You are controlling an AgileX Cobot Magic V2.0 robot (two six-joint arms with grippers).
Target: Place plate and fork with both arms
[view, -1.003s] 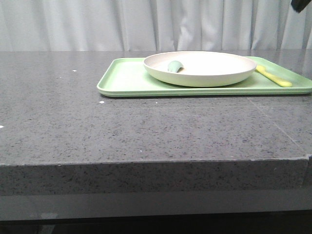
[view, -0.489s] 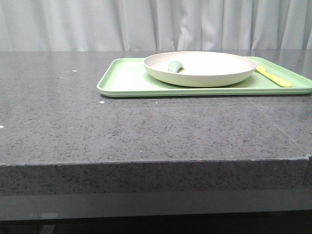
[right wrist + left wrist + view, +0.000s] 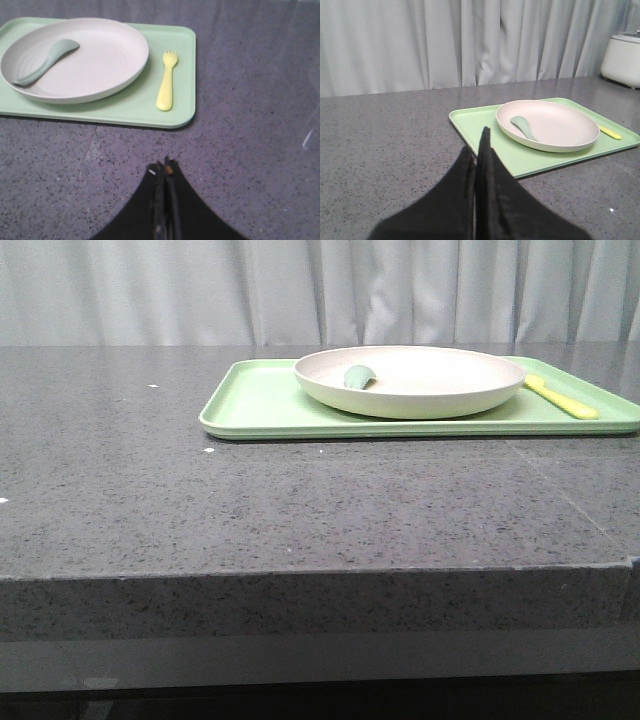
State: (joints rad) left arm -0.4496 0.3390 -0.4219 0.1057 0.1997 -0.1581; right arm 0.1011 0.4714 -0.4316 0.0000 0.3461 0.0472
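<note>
The left gripper [image 3: 479, 150] has its fingers pressed together on nothing, hanging above the bare counter short of the tray's near corner. The right gripper [image 3: 164, 172] is likewise closed and empty, over the counter on the near side of the tray, roughly in line with the fork. Neither arm appears in the front view.

The grey speckled counter [image 3: 250, 510] carries a flat light-green tray [image 3: 255, 400]. On it sits the plate [image 3: 410, 380], wide, shallow and cream-white, filling most of the tray's depth. It looks like light, stiff plastic with a smooth matte face; the raised rim is probably the only place a gripper can pinch, and the edge nearest each arm is free.

A small grey-green spoon [image 3: 45, 62] lies inside the plate and would likely slide if the plate tips.

The fork [image 3: 167, 82], pale yellow and short, lies flat on the tray just beside the plate, not touching it. It seems light and rigid but low-lying; the handle's middle offers the cleanest grip.
</note>
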